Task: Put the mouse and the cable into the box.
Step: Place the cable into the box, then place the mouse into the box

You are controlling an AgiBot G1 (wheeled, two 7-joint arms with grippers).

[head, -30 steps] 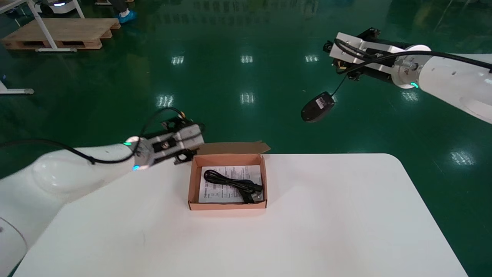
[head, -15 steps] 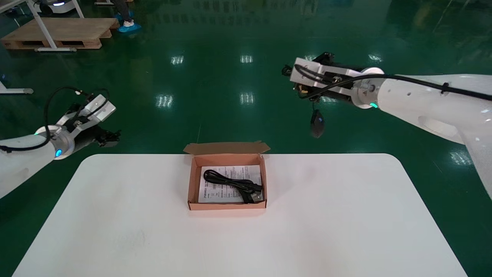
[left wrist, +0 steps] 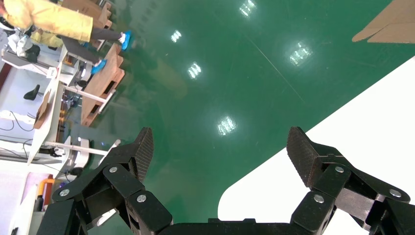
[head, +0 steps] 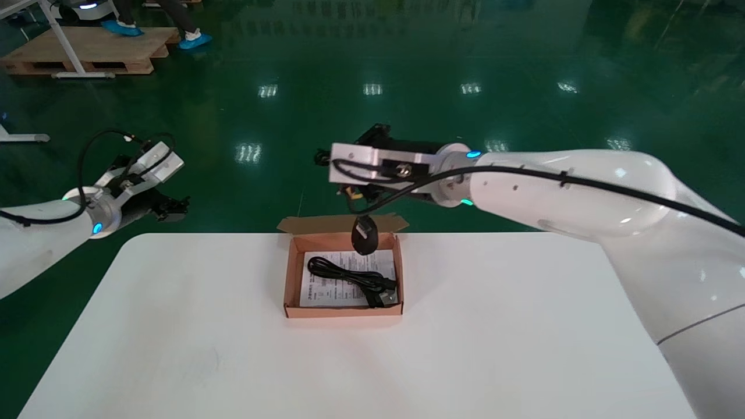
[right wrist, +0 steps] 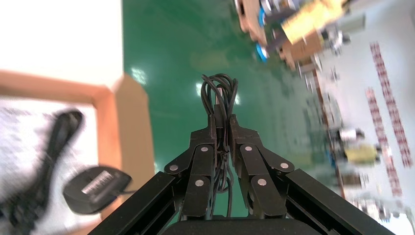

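Head view. Shows an open brown cardboard box (head: 343,312) on a white table (head: 495,349), flap folded back on the far side. Inside the box, lying on a printed leaflet (head: 323,291), a coiled black cable (head: 349,278). Just above the box's far wall, dangling on its thin cord, a black oval mouse (head: 365,235), not resting on anything. Above the box's flap, the right gripper (head: 349,195), reaching in from the box's right. Well to the left of the box, the left gripper (head: 169,208), holding nothing.

Left wrist view. Shows the left gripper (left wrist: 221,149) spread wide and empty above green floor, with the box's flap (left wrist: 386,24) far off.

Right wrist view. Shows the right gripper (right wrist: 221,122) clamped narrow on the bundled cord (right wrist: 219,90), with black loops sticking out past the fingertips. Below it, the mouse (right wrist: 95,188), white label showing, hanging by the box's wall (right wrist: 134,122), near the cable (right wrist: 54,142) inside the box.
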